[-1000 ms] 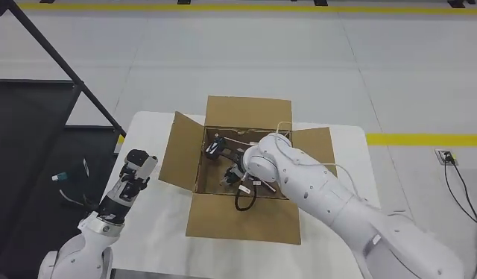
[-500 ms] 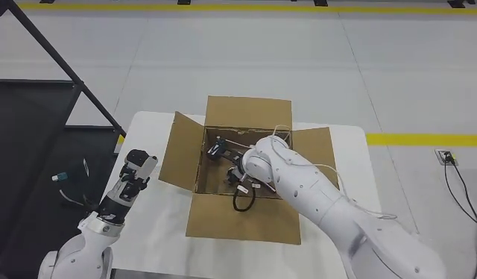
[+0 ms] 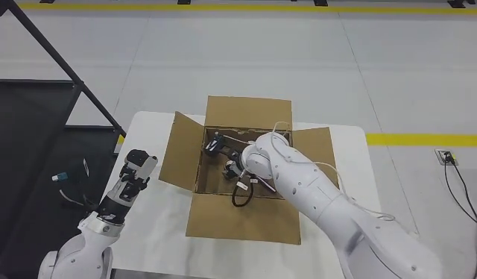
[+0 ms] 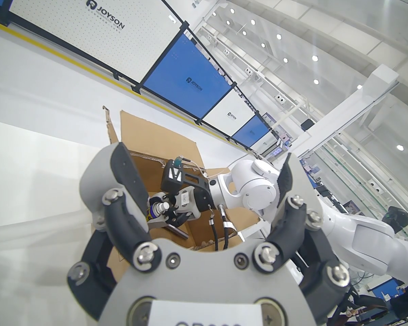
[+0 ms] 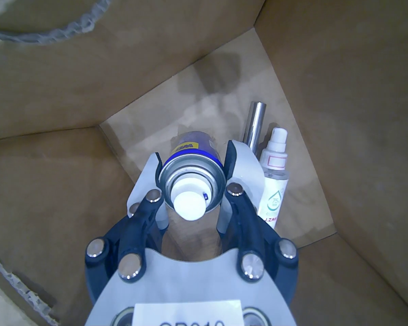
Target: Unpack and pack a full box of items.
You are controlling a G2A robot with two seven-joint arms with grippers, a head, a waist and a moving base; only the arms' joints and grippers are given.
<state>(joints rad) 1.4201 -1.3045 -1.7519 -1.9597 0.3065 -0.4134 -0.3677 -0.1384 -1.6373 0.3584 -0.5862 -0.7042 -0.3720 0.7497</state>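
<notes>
An open cardboard box (image 3: 242, 221) sits in the middle of the white table (image 3: 153, 227). My right gripper (image 5: 194, 157) is inside it, shut on a blue spray can (image 5: 193, 149) with a white nozzle, still standing on the box floor. In the top view, the right gripper (image 3: 216, 145) is a little left of the box's middle. Beside the can, a white spray bottle (image 5: 273, 184) and a metal rod (image 5: 255, 122) lie on the box floor. My left gripper (image 4: 204, 162) is open and holds nothing, at the table's left side (image 3: 138, 163), facing the box (image 4: 156, 137).
The box's flaps stand open on all sides, the left flap (image 3: 179, 152) closest to my left gripper. A black cable (image 3: 240, 197) loops from the right arm over the box. A black frame (image 3: 59, 55) stands left of the table.
The right wrist has shifted slightly left and down to the can, and its gripper has just closed on it. The left arm has not moved.
</notes>
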